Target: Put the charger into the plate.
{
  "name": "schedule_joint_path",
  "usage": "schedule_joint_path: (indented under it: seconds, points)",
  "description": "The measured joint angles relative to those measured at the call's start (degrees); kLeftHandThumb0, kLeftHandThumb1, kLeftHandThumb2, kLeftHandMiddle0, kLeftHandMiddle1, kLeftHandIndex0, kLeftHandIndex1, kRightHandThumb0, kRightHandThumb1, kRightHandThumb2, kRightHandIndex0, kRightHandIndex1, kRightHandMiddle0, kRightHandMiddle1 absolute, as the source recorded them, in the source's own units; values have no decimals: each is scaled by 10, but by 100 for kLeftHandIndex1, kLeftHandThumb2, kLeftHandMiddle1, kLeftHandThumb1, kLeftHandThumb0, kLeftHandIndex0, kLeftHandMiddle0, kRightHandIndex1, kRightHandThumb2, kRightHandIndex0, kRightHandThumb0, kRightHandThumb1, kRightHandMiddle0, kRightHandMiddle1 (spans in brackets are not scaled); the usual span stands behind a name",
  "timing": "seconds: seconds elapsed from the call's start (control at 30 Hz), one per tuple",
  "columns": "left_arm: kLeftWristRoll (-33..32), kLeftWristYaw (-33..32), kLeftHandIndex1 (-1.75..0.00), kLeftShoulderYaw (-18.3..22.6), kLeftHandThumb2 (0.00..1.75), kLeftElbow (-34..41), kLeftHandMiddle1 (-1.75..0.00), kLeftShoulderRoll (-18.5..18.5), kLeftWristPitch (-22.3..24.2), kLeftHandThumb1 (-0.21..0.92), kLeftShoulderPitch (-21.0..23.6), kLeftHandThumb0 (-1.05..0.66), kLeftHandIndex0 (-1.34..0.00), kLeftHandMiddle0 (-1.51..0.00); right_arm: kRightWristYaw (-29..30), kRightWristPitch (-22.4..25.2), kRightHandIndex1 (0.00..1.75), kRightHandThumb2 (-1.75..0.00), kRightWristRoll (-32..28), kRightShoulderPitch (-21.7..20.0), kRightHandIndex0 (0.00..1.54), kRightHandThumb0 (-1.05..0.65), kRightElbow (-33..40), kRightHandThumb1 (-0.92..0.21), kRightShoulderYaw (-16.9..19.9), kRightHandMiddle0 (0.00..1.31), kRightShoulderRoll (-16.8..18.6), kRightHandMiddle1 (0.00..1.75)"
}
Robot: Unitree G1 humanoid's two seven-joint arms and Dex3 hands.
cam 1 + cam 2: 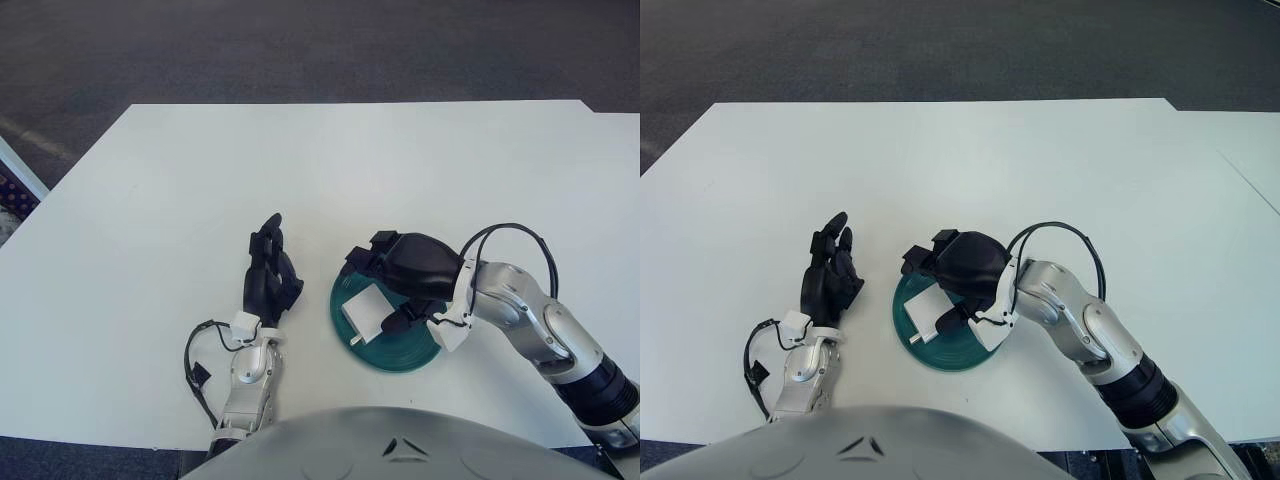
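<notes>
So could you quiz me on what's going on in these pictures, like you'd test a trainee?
1. True or false: the white charger lies in the green plate.
2. Which hand is over the plate?
A. left hand
B. right hand
3. Fill in: the plate sits on the white ____.

Key: 1 true; 2 B, its fingers spread apart around the charger, while the left hand shows left of the plate; 3 table.
</notes>
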State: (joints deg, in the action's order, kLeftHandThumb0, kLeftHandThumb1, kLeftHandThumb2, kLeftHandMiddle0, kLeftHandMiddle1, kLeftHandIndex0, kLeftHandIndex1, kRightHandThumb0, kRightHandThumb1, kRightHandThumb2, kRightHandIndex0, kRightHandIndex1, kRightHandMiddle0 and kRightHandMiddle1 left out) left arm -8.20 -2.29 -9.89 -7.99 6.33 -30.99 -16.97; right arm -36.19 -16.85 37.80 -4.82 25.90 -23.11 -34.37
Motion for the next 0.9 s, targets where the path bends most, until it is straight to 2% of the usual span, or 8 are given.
schedule_joint_path:
  seconds: [0.07,0.33,0.57,0.63,0.77,0.9]
  points:
    - [-7,10,-34,0,102,-1,-1,0,-3,92,1,-100,0,-18,5,2,3,-100,-11,7,1,-104,0,-92,6,0,4,8]
    - [-1,-3,-18,0,107,-1,0,0,-6,92,2,-101,0,-12,84,-1,1,-99,-13,41,0,-105,-1,-92,32,0,38,5]
    - [1,-9,-12,0,107,-1,0,0,-7,92,2,-101,0,-7,126,-8,0,-96,-11,53,0,-105,-1,-92,45,0,49,5]
    - [11,-19,-18,-1,105,-2,0,0,-11,92,2,-100,0,-8,129,-8,1,-93,-15,54,3,-105,-5,-92,52,0,50,8]
    - [49,-63,-27,-7,101,-3,-1,1,-14,92,0,-99,0,-10,127,7,1,-91,-65,28,7,-105,-49,-92,84,0,52,14]
    - [87,-111,-33,-17,100,-1,-2,0,-5,92,-5,-99,0,-13,129,47,1,-91,-131,-7,8,-105,-113,-92,130,0,62,17]
